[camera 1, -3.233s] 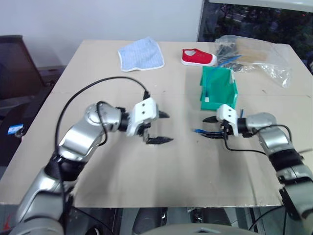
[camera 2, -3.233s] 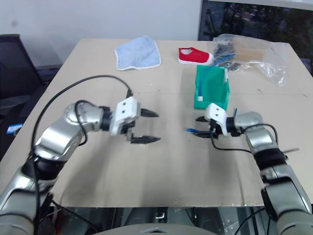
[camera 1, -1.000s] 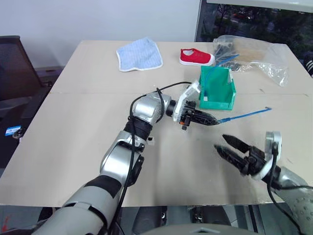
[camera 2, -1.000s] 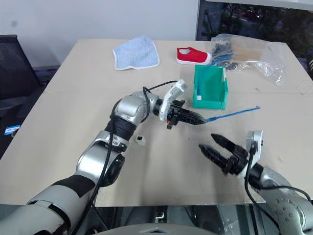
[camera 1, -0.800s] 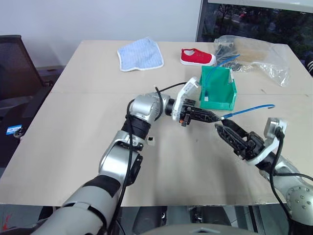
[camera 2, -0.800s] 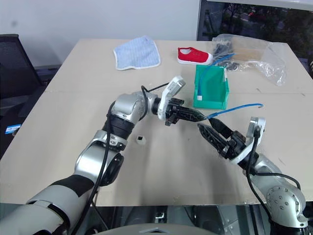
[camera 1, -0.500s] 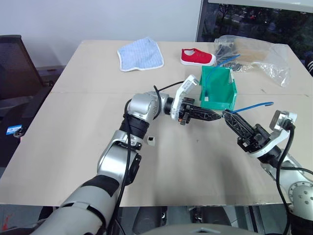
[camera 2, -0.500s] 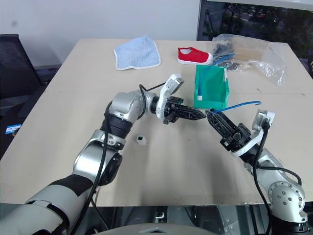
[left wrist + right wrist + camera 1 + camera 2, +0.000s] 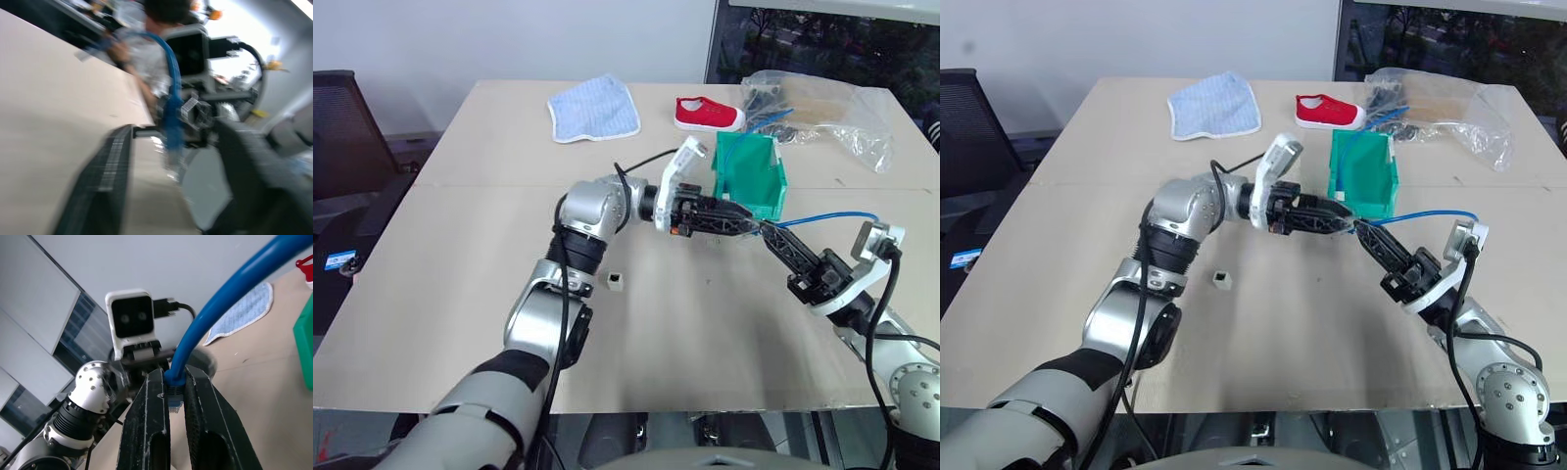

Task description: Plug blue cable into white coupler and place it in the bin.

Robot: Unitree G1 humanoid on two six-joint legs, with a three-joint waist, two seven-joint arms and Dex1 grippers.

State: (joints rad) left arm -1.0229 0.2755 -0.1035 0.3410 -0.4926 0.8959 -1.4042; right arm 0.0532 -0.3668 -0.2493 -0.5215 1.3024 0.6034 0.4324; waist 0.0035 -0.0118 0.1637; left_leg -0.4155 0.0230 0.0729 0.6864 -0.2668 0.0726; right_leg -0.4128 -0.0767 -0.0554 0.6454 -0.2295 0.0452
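Left side of the table [image 9: 460,323]: a blue checked cloth [image 9: 595,108] lies flat near the far edge, well apart from everything else.

My left gripper [image 9: 744,223] reaches across toward my right, held above the tabletop just in front of the bin. Its two fingers [image 9: 100,181] stand spread apart, with nothing clamped between them; in the left wrist view the cable's end hangs in the gap between them.

The white coupler [image 9: 616,281] sits alone on the bare table, below my left forearm and well apart from both grippers, with its dark socket facing up.

The bin [image 9: 751,176] stands upright at centre-right, just beyond my left gripper. Whether anything lies in it, I cannot tell.

My right gripper [image 9: 770,233] angles up and toward my left, fingertips almost meeting those of the left gripper. It is closed tight on the blue cable [image 9: 822,218] near its plug end; in the right wrist view the plug [image 9: 175,396] sits pinched between the two fingers [image 9: 151,426]. The cable arcs rightward in the air from the grip, off the table.

Far right: a red shoe [image 9: 709,115] and a crumpled clear plastic bag [image 9: 822,108] with contents.
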